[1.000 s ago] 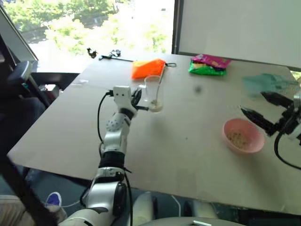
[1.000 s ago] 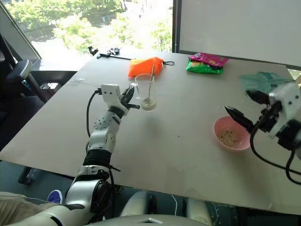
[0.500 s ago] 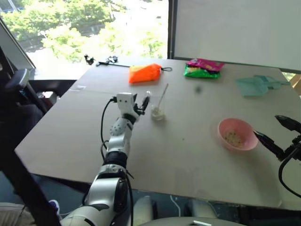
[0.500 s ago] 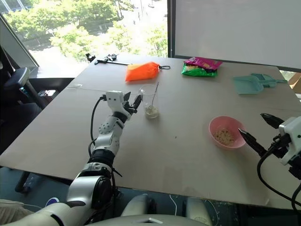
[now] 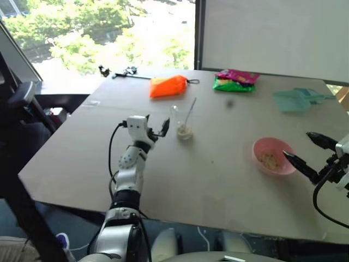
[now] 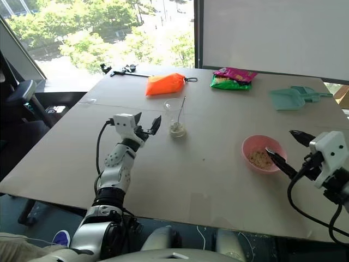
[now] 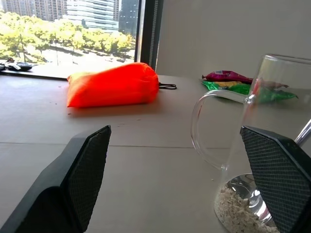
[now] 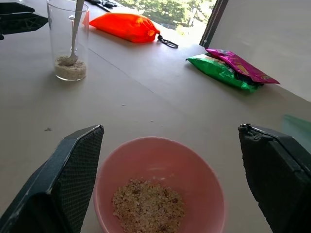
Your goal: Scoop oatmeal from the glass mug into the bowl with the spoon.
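Note:
The glass mug [image 5: 182, 123] stands mid-table with a little oatmeal [image 7: 238, 216] in its bottom. The silver spoon [image 8: 77, 24] leans inside it, bowl end down in the grains. My left gripper [image 5: 157, 127] is open just left of the mug and clear of it; the mug's handle [image 7: 206, 128] faces the gap between the fingers. The pink bowl [image 5: 258, 151] sits to the right and holds a small heap of oatmeal [image 8: 148, 206]. My right gripper [image 5: 297, 145] hangs open at the bowl's right side, holding nothing.
An orange pouch [image 5: 169, 85] and a green and pink snack packet [image 5: 235, 81] lie at the far side of the table. A teal plastic scoop [image 5: 297, 99] is at the far right, and small black items [image 5: 117, 71] at the far left edge. Bare tabletop [image 5: 218, 174] lies between mug and bowl.
My left gripper has opened, let go of the mug and drawn back a little. The right gripper has stayed open and sunk slightly beside the bowl. The camera has shifted.

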Controlling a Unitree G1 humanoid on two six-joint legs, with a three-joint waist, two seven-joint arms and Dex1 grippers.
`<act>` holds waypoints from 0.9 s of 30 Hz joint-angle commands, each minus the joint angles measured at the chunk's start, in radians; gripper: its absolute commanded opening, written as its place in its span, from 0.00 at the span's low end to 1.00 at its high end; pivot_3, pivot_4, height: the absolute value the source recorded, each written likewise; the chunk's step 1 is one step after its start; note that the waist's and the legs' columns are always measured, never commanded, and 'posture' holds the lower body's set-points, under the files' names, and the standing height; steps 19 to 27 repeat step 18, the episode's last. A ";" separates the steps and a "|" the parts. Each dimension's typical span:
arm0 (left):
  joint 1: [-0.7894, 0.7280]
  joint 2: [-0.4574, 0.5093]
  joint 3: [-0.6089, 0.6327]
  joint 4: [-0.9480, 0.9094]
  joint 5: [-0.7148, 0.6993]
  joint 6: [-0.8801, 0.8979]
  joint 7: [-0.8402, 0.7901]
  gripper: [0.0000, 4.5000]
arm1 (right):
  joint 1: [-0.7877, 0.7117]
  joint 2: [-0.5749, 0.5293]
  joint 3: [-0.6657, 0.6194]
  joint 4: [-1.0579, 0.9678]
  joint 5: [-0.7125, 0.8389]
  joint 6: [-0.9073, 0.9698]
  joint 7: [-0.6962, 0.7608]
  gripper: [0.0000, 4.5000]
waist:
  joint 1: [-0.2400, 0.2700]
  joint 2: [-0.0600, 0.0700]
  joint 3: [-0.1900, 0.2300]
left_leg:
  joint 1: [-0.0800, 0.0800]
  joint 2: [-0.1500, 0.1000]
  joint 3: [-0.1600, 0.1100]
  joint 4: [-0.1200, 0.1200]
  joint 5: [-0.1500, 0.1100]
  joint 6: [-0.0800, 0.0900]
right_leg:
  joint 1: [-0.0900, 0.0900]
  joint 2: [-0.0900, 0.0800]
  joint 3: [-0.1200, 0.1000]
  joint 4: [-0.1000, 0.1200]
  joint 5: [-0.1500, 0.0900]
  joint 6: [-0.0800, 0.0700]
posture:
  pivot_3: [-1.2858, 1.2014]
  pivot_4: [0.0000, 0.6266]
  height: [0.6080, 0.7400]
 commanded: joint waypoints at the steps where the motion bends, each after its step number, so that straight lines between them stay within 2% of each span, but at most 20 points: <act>1: 0.034 0.030 -0.001 -0.122 -0.027 0.042 -0.014 0.99 | 0.007 0.003 -0.023 -0.023 0.006 -0.016 0.019 1.00 | 0.000 0.000 -0.001 | 0.000 0.000 0.000 0.000 0.000 0.000 | 0.000 0.000 0.000 0.000 0.000 0.000 | 0.52 0.00 1.00; 5: 0.164 0.104 -0.007 -0.360 -0.103 0.180 -0.100 0.99 | 0.084 0.004 -0.083 -0.029 0.030 -0.037 0.092 1.00 | -0.003 -0.002 -0.003 | 0.000 0.000 0.000 -0.001 0.000 0.000 | 0.000 0.000 0.000 0.000 0.000 0.000 | 0.52 0.00 1.00; 10: 0.398 0.307 0.023 -0.714 -0.266 0.426 -0.260 0.99 | 0.201 -0.001 -0.211 0.024 0.020 -0.058 0.176 1.00 | -0.013 -0.002 -0.005 | 0.001 0.001 -0.001 -0.002 0.000 0.000 | 0.000 -0.001 0.000 0.000 -0.001 -0.002 | 0.52 0.00 1.00; 17: 0.552 0.534 0.171 -0.877 -0.420 0.619 -0.366 0.99 | 0.277 -0.034 -0.274 0.168 -0.063 -0.108 0.255 1.00 | -0.017 -0.002 -0.006 | 0.018 0.008 0.001 -0.004 -0.004 -0.006 | 0.010 -0.006 0.001 -0.001 -0.006 -0.001 | 0.52 0.00 1.00; 27: 0.562 0.548 0.185 -0.879 -0.429 0.631 -0.371 0.99 | 0.277 -0.040 -0.272 0.184 -0.072 -0.115 0.264 1.00 | -0.017 -0.002 -0.006 | 0.019 0.008 0.002 -0.004 -0.004 -0.006 | 0.010 -0.009 0.001 -0.001 -0.006 -0.001 | 0.52 0.00 1.00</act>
